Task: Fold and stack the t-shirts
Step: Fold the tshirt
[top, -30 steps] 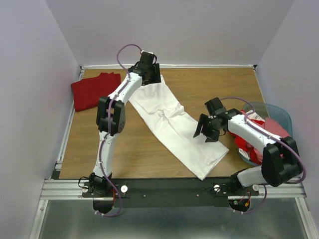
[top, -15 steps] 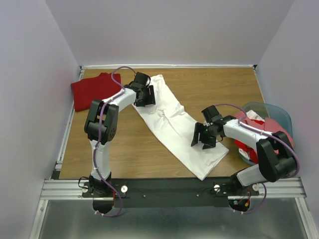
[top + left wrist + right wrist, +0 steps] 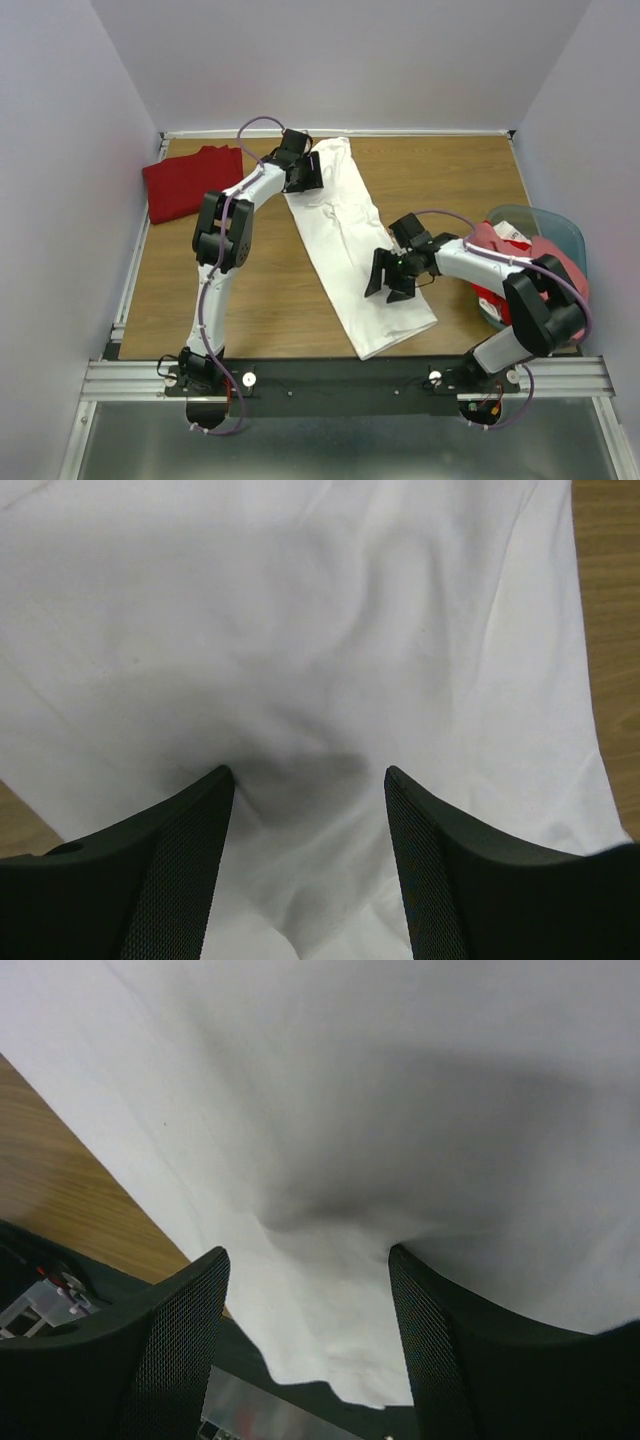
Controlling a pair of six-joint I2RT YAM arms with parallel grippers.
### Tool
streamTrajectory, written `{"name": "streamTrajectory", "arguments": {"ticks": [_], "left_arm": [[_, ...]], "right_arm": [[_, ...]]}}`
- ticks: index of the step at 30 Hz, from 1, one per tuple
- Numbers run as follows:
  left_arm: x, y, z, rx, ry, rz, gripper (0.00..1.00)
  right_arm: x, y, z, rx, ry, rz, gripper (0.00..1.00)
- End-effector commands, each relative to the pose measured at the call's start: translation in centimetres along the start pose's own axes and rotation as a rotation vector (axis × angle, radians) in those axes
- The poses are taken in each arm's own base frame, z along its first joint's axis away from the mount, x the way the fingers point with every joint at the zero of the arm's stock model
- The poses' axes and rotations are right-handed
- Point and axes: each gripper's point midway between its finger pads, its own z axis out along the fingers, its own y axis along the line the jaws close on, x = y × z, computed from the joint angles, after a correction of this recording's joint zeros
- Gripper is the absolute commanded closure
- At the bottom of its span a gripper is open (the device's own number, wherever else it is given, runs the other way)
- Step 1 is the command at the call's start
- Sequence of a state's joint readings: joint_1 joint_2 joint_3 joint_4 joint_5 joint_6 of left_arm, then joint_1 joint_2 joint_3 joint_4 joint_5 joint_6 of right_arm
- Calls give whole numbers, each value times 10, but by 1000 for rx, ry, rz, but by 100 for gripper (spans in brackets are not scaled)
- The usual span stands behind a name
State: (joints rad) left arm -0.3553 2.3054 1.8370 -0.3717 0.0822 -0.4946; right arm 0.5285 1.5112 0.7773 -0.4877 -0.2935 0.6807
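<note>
1 white t-shirt (image 3: 345, 240) lying long-ways far-left to near-right, 1 dark red t-shirt (image 3: 185, 180) sitting aside, 2 sets of jaws gaping open

Left end effector (image 3: 307, 176) far from the arm bases, jaws spread, right end effector (image 3: 388, 283) nearer, jaws spread

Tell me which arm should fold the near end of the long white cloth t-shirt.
Probably right. The right gripper sits open on the near half of the white t-shirt; the left gripper is at its far end.
</note>
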Motion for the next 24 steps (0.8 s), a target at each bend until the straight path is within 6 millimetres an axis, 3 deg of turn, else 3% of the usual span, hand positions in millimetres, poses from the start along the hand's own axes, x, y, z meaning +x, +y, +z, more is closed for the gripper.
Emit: {"name": "streamTrajectory", "arguments": {"ticks": [1, 8, 16, 20, 24], "left_arm": [[11, 6, 24, -4, 62, 12, 30], [-16, 5, 44, 22, 27, 3, 30], [-35, 7, 49, 71, -11, 21, 30], [-52, -3, 39, 103, -57, 42, 30], [-99, -27, -1, 148, -185, 78, 29]], "right_arm": [[8, 13, 16, -3, 57, -11, 27], [-6, 37, 24, -23, 58, -8, 27], [-13, 61, 37, -47, 81, -36, 27], [-26, 75, 31, -66, 39, -53, 27], [-42, 97, 10, -120, -23, -78, 27]]}}
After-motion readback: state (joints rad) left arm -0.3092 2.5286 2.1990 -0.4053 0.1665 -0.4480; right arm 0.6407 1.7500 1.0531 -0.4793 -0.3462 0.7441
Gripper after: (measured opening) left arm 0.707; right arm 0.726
